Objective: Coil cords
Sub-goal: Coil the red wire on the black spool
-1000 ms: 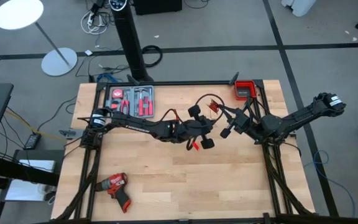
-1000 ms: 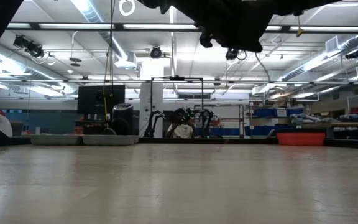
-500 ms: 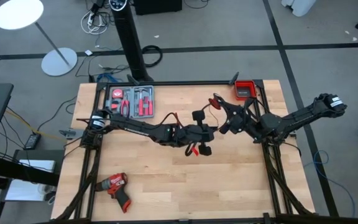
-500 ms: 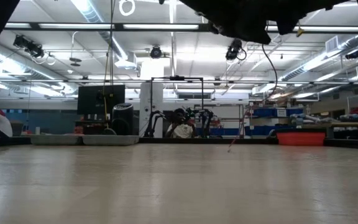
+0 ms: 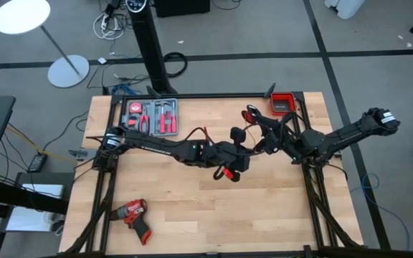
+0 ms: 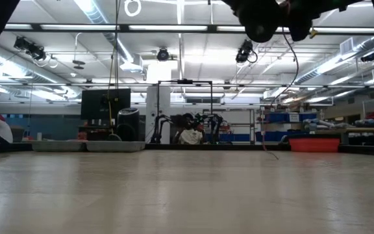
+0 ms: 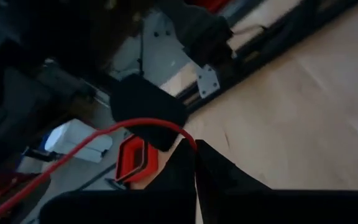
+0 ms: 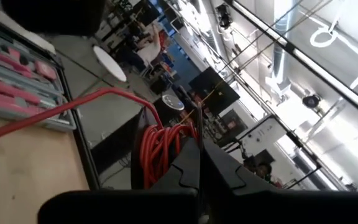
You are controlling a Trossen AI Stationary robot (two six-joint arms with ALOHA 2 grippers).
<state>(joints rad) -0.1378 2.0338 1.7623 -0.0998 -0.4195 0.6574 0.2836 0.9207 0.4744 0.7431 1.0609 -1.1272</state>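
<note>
Both tools hung clenched above the tabletop [image 5: 192, 208] middle: the right tool [image 8: 199, 149] pinched a bunched red wire [image 8: 163, 146], the left tool [image 7: 194, 152] its trailing strand. Light, limp and springy, the wire probably held best across its gathered loops.

Low view: both arms cut off by the top edge; only dark undersides show, grippers not distinguishable. Thin red wire [image 6: 263, 133] dangles toward the tabletop's far edge, its upper end lost behind the arms.

Left wrist view: red wire [image 7: 92, 142] runs off the frame edge; background blurred.

High view: black cable not discernible among the arms.
</note>
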